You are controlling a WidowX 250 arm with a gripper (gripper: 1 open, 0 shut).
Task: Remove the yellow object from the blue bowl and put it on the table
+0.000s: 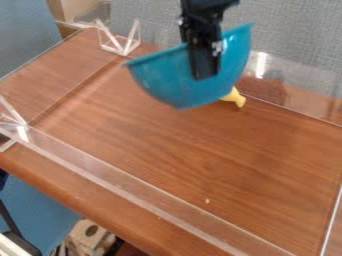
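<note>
My gripper (205,66) comes down from the top edge, shut on the rim of the blue bowl (166,76). It holds the bowl tilted in the air above the back of the table (160,150). The bowl's opening faces up and to the left, and I cannot see inside it. The yellow object (237,98) lies on the table behind the bowl's lower right edge. Only its small yellow end shows; the bowl hides the remainder.
Low clear acrylic walls (94,175) edge the wooden tabletop on all sides, with a corner bracket (118,38) at the back left. Past the front wall the table drops off to the floor.
</note>
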